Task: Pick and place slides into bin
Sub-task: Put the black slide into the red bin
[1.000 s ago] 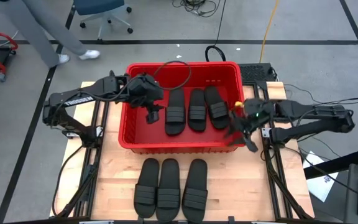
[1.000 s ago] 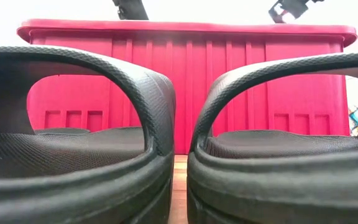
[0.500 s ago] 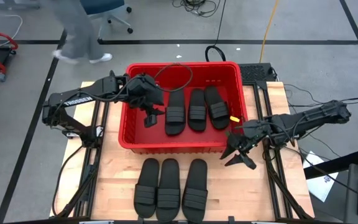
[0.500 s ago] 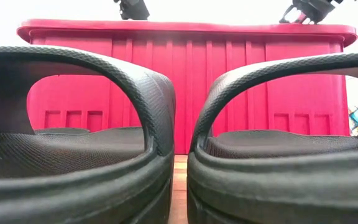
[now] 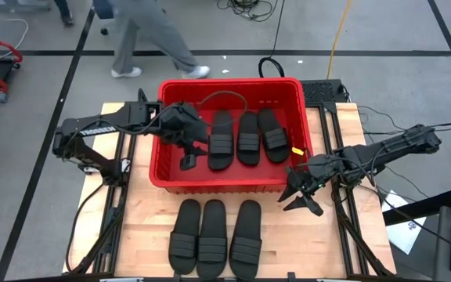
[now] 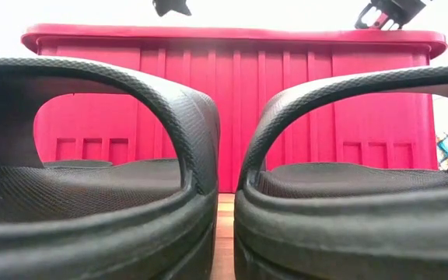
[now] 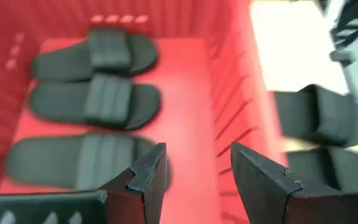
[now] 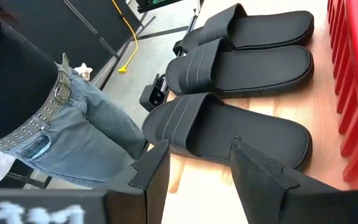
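Note:
Three black slides (image 5: 248, 137) lie side by side, soles down, on the floor of the red bin (image 5: 229, 81). Three more slides (image 5: 212, 239) lie in a row on the wooden table near its front edge; two of them fill the low view (image 6: 92, 194). My left gripper (image 5: 186, 160) hangs open over the bin's left part, beside the slides in it (image 7: 86, 102), with nothing between its fingers (image 7: 148, 177). My right gripper (image 5: 296, 197) is open above the table at the bin's near right corner, facing the table's slides (image 8: 229, 127).
A person in jeans stands past the table's near edge (image 8: 61, 124), and another walks on the floor beyond the far edge (image 5: 151, 35). Cables hang over the bin's far rim. Bare wood lies left and right of the near slides.
My right gripper has swung from beside the bin's right wall toward the table's near edge, sinking and rolling, then nearly stopped. My left gripper has shifted a little toward the bin's near wall. Both stay open. The person beyond the far edge has walked to the right.

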